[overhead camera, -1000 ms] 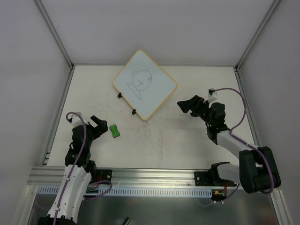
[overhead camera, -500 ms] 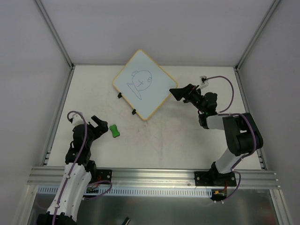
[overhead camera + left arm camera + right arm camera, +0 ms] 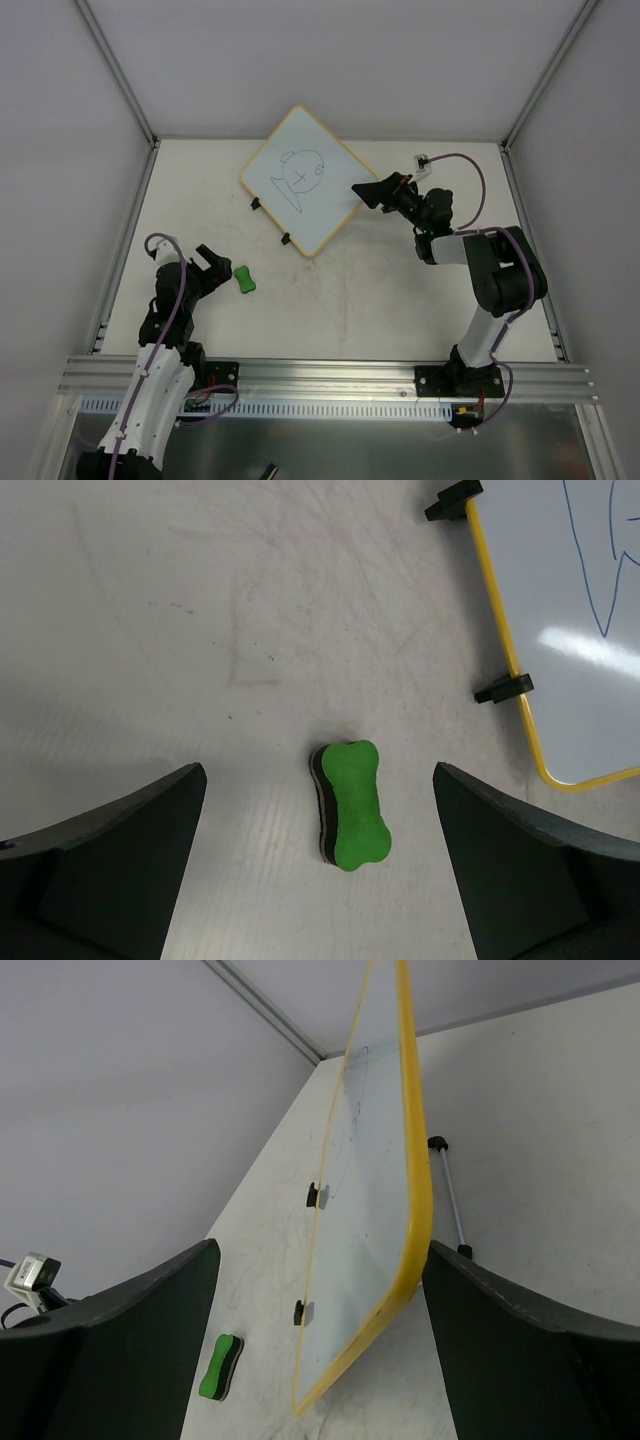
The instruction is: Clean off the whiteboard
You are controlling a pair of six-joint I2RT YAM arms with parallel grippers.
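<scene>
The whiteboard (image 3: 308,180), white with a yellow frame, two black clips and a dark doodle, lies at the table's back middle. It also shows in the left wrist view (image 3: 580,630) and the right wrist view (image 3: 375,1230). A green bone-shaped eraser (image 3: 245,279) lies front left; it shows in the left wrist view (image 3: 353,803) and the right wrist view (image 3: 219,1367). My left gripper (image 3: 212,265) is open, just left of the eraser, which lies between its fingers (image 3: 110,860). My right gripper (image 3: 364,193) is open at the board's right edge, with the rim between its fingers (image 3: 120,1340).
Grey walls with metal corner posts (image 3: 120,75) enclose the table on the left, back and right. An aluminium rail (image 3: 320,372) runs along the near edge. A thin metal rod (image 3: 447,1190) lies beyond the board in the right wrist view.
My right arm has swung left and back, bringing its open gripper from the right side of the table to the whiteboard's right edge. The left arm and eraser have barely moved.
</scene>
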